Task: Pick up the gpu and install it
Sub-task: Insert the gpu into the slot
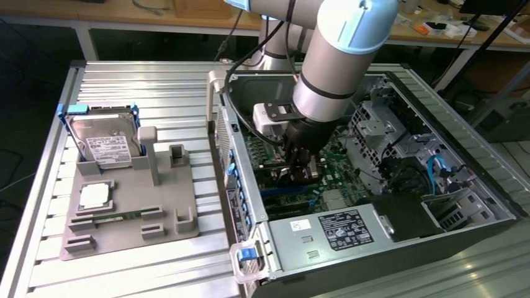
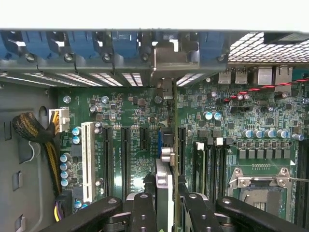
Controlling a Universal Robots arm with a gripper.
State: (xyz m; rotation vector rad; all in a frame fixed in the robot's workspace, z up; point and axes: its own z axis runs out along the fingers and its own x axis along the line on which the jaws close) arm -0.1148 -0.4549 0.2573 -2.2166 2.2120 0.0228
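Observation:
My gripper (image 1: 300,172) is down inside the open computer case (image 1: 248,248), over the green motherboard (image 1: 336,162). In the wrist view the gripper (image 2: 164,215) is shut on the gpu (image 2: 164,181). The card is a thin one with a silvery edge, seen edge-on between the two black fingers (image 2: 143,212). It stands upright just above the motherboard (image 2: 120,108), in line with the black expansion slots (image 2: 181,150), and points towards the case's rear wall. In the exterior view the arm hides most of the card.
A white slot (image 2: 87,162) and several black slots (image 2: 108,159) lie beside the card, with the CPU socket (image 2: 260,193) on its other side. Blue latches (image 2: 123,48) line the rear wall. At the exterior view's left, a grey fixture (image 1: 166,223) holds a hard drive (image 1: 103,139), a chip (image 1: 95,195) and a memory stick (image 1: 116,216).

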